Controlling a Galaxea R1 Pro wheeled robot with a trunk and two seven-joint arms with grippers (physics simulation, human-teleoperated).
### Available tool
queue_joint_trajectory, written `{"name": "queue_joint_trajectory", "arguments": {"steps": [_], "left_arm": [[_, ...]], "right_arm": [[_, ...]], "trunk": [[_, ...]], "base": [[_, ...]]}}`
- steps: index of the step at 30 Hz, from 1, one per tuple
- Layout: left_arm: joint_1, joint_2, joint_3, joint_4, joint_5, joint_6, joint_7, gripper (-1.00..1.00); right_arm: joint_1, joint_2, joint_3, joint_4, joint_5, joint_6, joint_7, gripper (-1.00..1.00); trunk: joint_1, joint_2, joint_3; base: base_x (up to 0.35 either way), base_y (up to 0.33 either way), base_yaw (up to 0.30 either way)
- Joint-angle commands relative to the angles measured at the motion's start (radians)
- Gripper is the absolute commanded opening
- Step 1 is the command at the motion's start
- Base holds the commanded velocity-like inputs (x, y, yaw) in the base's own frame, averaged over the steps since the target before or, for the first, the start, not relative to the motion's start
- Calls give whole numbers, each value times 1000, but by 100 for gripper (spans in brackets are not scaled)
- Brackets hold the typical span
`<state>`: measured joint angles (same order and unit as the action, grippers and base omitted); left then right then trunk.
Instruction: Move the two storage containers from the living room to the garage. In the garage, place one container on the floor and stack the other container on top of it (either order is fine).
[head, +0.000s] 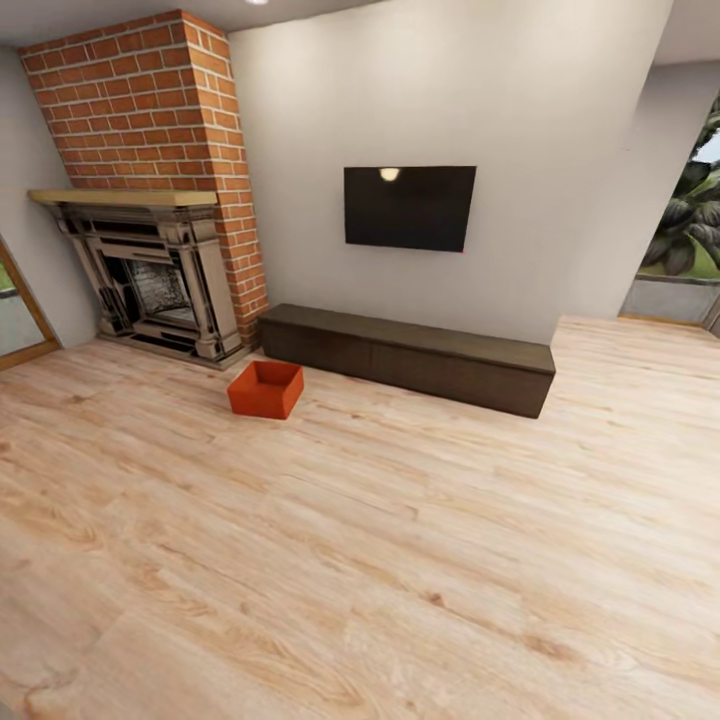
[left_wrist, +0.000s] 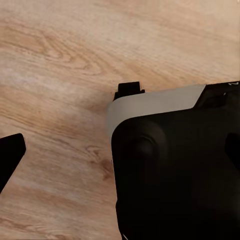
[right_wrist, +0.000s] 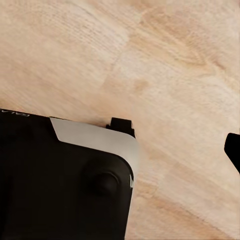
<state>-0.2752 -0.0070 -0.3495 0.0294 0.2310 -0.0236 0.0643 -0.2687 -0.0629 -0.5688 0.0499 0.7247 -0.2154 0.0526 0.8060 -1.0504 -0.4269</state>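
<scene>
Approach step — drive to the orange-red container (head: 265, 389) on the living-room floor (head: 400, 560) beside the fireplace (head: 150, 290); both grippers open and empty.

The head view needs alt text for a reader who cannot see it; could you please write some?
One orange-red storage container sits on pale wood-plank flooring, in front of a long dark low cabinet and beside a red-brick fireplace. A black TV hangs on the grey wall above the cabinet.
</scene>
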Motion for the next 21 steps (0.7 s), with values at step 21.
{"name": "queue_joint_trajectory", "arguments": {"steps": [21], "left_arm": [[-1, -1, -9, 3, 8, -2, 2, 100]], "right_arm": [[-1, 6, -5, 4, 26, -7, 1, 100]], "trunk": [[1, -1, -1]], "base": [[298, 149, 0]]}}
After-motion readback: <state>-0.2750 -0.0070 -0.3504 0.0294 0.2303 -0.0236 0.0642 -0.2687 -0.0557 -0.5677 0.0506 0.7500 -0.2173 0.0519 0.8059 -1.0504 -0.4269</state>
